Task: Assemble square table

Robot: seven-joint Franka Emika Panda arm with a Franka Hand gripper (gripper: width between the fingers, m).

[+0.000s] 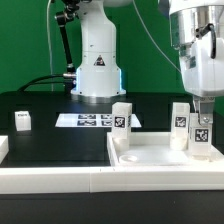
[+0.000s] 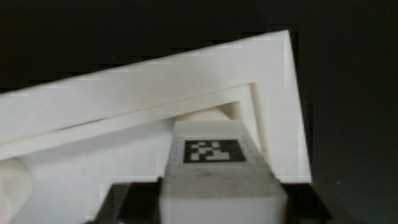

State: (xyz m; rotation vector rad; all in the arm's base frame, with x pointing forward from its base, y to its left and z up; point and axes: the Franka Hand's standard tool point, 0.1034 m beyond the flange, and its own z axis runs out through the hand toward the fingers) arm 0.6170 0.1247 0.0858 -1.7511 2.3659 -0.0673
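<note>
The square table top (image 1: pixel 160 157) is a white rimmed tray at the exterior view's right. Two white tagged legs (image 1: pixel 121 122) (image 1: pixel 180 121) stand upright on it. My gripper (image 1: pixel 203 114) is shut on a third leg (image 1: pixel 202 138) and holds it upright at the tray's near right corner. In the wrist view this leg (image 2: pixel 215 160) sits between my dark fingers (image 2: pixel 132 204), and its tagged end points into the tray's corner (image 2: pixel 263 72). I cannot tell whether the leg touches the tray. A fourth leg block (image 1: pixel 22 121) lies on the black table at the left.
The marker board (image 1: pixel 88 120) lies flat behind the tray, in front of the robot base (image 1: pixel 97 72). A long white rail (image 1: pixel 60 181) runs along the table's front edge. Another white piece (image 1: pixel 3 148) sits at the left edge.
</note>
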